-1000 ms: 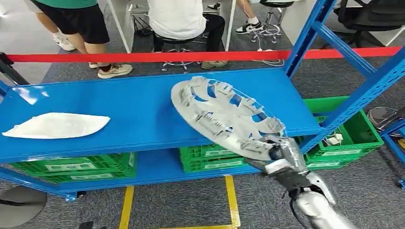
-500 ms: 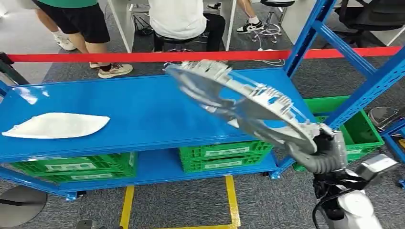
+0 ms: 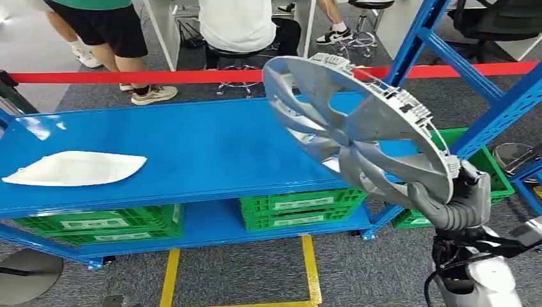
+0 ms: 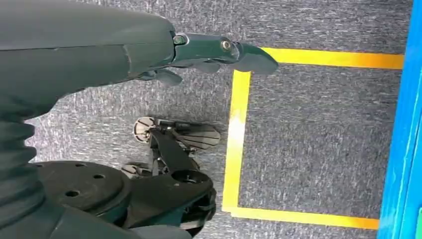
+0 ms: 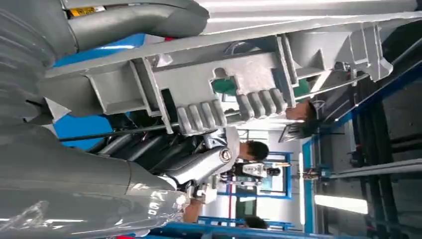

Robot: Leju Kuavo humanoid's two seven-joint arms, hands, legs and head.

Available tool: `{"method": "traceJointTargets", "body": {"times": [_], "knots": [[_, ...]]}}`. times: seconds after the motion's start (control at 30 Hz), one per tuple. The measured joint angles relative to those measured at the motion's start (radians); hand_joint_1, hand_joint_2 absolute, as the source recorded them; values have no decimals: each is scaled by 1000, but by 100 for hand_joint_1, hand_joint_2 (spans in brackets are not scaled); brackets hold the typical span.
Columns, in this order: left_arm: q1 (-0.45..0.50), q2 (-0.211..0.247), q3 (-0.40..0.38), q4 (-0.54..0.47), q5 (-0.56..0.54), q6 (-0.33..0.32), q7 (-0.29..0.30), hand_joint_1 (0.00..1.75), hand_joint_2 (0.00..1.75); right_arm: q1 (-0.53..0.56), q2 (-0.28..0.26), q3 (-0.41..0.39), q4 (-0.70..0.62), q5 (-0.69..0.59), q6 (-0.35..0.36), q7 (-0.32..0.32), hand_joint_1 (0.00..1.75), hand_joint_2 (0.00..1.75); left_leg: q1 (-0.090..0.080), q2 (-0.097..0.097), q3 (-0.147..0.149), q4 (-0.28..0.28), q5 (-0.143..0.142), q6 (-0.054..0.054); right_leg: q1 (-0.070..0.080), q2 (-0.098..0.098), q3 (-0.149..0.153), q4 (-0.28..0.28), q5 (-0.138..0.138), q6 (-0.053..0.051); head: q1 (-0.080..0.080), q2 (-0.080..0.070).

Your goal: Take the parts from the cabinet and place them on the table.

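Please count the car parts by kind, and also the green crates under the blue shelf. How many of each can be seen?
Silver wheel cover, held by the right hand: 1
White part lying on the blue shelf: 1
Green crates visible under the shelf: 4
Total: 6

A workshop or warehouse floor: blue steel shelving (image 3: pixel 192 150), green parts crates (image 3: pixel 300 211), yellow floor tape (image 3: pixel 310 268), red barrier tape (image 3: pixel 128 77).

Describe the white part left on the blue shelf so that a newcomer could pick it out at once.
Start at the blue shelf that runs across the head view and go to its left end. There lies a flat white part, long and pointed at its tips. Unlike the round silver wheel cover gripped by the right hand, it has no spokes.
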Motion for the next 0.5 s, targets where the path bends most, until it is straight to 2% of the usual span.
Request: {"method": "traceJointTargets", "body": {"times": [0.27,0.5], "knots": [[0,2,0,0,1,0,-1,0,175,6,2,-4,-6,-6,10,0,175,175,0,0,0,0,0,0,0,0,0,0,0,0,0,0],[0,6,0,0,-2,-12,14,0,175,9,2,-17,-6,-48,69,0,175,175,0,0,0,0,0,0,0,0,0,0,0,0,0,0]]}}
